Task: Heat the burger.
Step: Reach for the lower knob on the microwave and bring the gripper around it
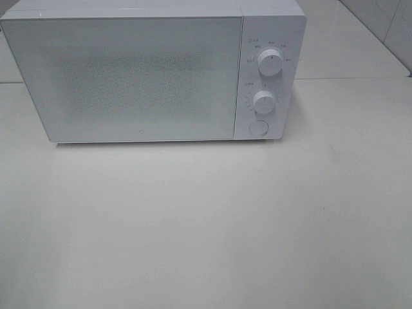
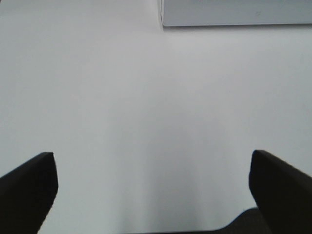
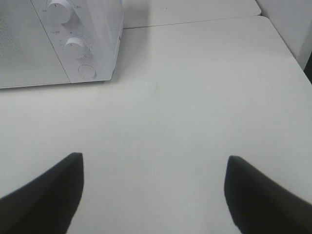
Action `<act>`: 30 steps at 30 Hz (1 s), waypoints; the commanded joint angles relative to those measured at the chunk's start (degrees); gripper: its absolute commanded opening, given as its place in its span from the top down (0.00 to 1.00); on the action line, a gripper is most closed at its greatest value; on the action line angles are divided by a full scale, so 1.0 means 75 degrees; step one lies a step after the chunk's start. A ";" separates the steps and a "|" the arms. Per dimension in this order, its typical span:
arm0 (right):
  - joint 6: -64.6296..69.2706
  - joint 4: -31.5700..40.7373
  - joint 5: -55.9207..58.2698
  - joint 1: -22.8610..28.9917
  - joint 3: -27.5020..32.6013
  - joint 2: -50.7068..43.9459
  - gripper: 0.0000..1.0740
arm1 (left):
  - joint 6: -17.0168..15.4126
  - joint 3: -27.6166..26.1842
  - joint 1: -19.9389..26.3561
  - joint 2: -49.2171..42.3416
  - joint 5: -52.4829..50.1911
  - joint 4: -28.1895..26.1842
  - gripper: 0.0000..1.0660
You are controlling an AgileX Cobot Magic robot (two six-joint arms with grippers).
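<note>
Left gripper [image 2: 151, 163] was spread wide, nothing between the jaws, only bare table [image 2: 146, 87] under it. Right gripper [image 3: 155, 163] was likewise wide and empty, hanging over the table off the microwave's control side. Neither arm showed in the high view, and I saw nothing lying on the table in front of the oven. Beyond that, the microwave [image 1: 148, 71] sat with its door [image 1: 129, 84] shut. No gripper was near the upper knob [image 1: 270, 62], the lower knob [image 1: 264, 102] or the round button [image 1: 258, 128] below them. The burger was in none of the three views. The speckled door window showed nothing behind it, so I couldn't tell if it was inside or off camera. Judgement: either the very start or close to done, and the pictures didn't settle which. If it wasn't inside, everything was left: open door, load burger, shut, set knobs
</note>
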 commanded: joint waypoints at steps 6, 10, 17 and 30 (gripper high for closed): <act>-0.0061 -0.0008 0.0000 -0.0023 0.0046 -0.0206 0.29 | 0.0000 0.0031 0.0000 -0.1558 -0.0038 -0.0038 0.06; -0.0061 -0.0008 0.0000 -0.0023 0.0046 -0.0206 0.29 | 0.0000 0.0031 0.0000 -0.1940 -0.0038 -0.0053 0.06; -0.0061 0.0023 0.0000 -0.0023 0.0046 -0.0160 0.29 | 0.0015 0.0031 0.0000 -0.1956 -0.0038 -0.0061 0.06; -0.0061 0.0031 -0.0405 -0.0015 -0.0199 0.0222 0.29 | 0.0023 0.0031 0.0000 -0.1956 -0.0038 -0.0038 0.06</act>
